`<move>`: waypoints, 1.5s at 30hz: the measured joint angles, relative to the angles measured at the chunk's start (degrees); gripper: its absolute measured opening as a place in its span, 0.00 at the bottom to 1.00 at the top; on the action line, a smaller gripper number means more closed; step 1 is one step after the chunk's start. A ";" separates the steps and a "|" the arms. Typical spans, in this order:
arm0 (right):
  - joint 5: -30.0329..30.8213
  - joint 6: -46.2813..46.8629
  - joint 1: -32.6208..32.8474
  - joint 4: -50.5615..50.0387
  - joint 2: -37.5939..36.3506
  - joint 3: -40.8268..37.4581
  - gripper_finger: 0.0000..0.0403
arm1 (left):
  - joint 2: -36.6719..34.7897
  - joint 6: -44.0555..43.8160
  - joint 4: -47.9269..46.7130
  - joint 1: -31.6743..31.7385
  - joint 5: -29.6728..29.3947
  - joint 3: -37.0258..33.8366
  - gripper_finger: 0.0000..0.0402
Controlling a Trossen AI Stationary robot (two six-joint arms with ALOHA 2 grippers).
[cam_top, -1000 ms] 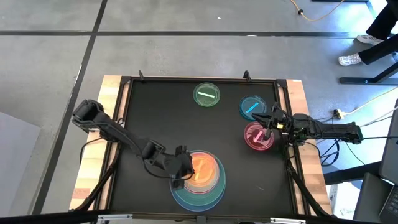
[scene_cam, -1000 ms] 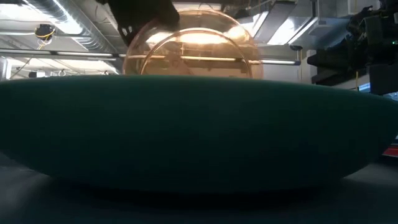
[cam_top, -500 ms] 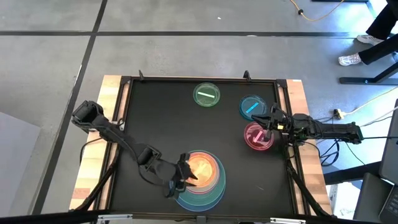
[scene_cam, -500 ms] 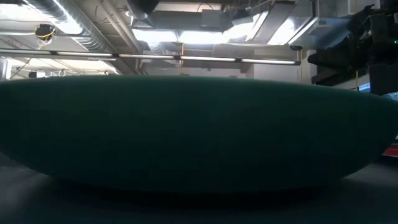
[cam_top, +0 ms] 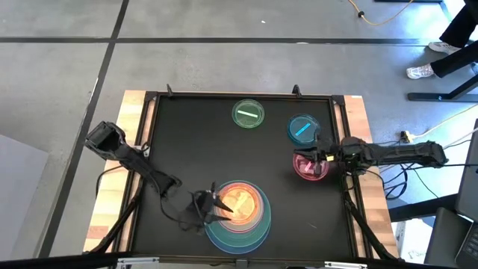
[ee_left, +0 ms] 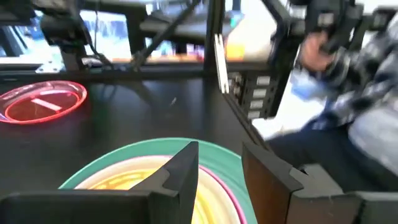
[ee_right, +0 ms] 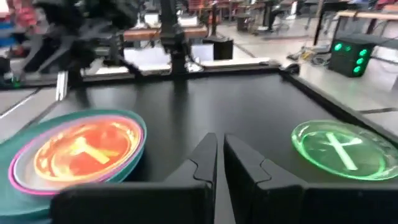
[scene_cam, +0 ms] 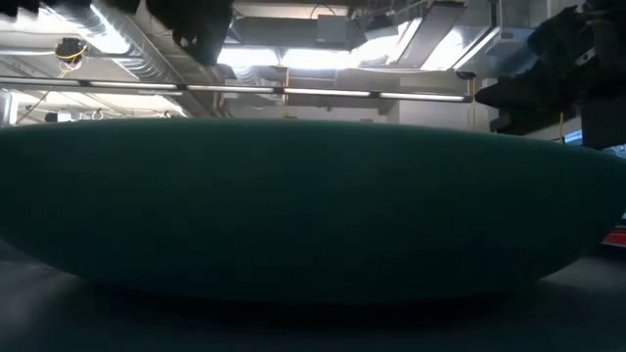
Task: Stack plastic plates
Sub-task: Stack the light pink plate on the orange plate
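A stack of plates (cam_top: 250, 230) stands near the table's near edge: large blue at the bottom, then green, pink and pale mint, with the small orange plate (cam_top: 242, 200) flat on top. My left gripper (cam_top: 216, 203) is open at the stack's left rim; in the left wrist view its fingers (ee_left: 217, 165) stand over the green rim (ee_left: 118, 158). My right gripper (cam_top: 308, 158) is shut over the small pink plate (cam_top: 312, 169) at the right. The small green plate (cam_top: 248, 114) and small blue plate (cam_top: 302, 128) lie flat toward the far edge. My right gripper hangs over the small pink plate's middle (cam_top: 305, 166), coming level from the table's right. Whether its shut fingers touch the plate I cannot tell, as the gripper itself hides that place.
The black table top has a raised frame (cam_top: 340, 119) with wooden strips on both sides. Bare black surface lies left of the stack and between stack and far plates. In the low view the stack's dark rim (scene_cam: 313, 205) fills the picture. A person's shoes (cam_top: 420, 71) show beyond the far right.
My left gripper set the orange plate, tilted a second ago, flat onto the stack, let go and drew back a little toward the table's left. My right gripper moved toward the table's left, from the pink plate's far right rim to over its middle.
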 joint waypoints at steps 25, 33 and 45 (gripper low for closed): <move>24.79 28.68 30.34 -41.55 43.72 25.98 0.08 | 0.00 0.88 21.58 0.14 -6.13 -9.41 0.29; 22.04 37.88 30.34 -45.67 45.47 24.37 0.33 | 0.00 0.88 21.06 0.14 -6.17 -9.40 0.29; 20.89 39.20 30.34 -39.25 45.73 19.59 0.42 | 0.00 0.82 20.24 0.14 -6.15 -9.38 0.29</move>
